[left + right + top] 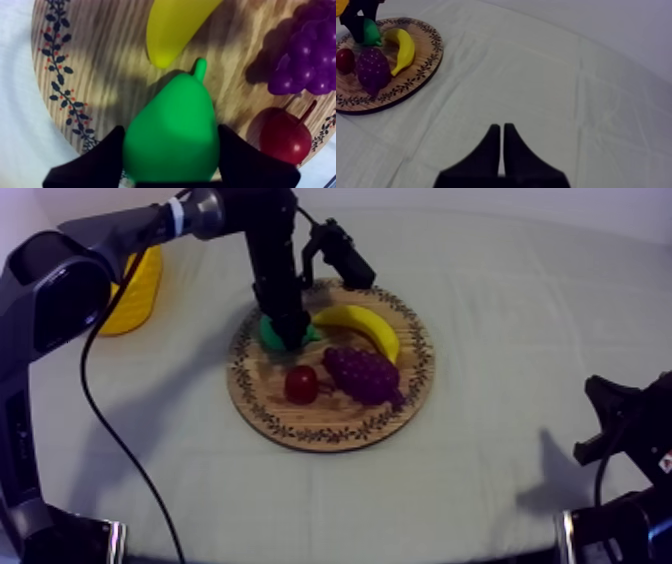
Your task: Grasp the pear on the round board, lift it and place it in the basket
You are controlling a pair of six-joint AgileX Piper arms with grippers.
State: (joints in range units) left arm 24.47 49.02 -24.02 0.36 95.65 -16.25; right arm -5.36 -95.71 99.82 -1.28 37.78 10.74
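The green pear (172, 135) lies on the round wooden board (95, 75), stem toward the banana (175, 25). My left gripper (170, 128) is shut on the pear, one black finger (100, 160) pressed to each flank. From above, the left gripper (288, 336) stands upright over the pear (268, 334) at the board's left part. The yellow basket (135, 293) sits at the far left behind the left arm. Low at the right, my right gripper (502, 129) rests shut over bare cloth, far from the board (411, 82).
On the board (330, 433) also lie a banana (362, 324), purple grapes (362, 375) and a small red fruit (301, 384), all close to the pear. Open cloth stretches between board and basket and across the right half of the table.
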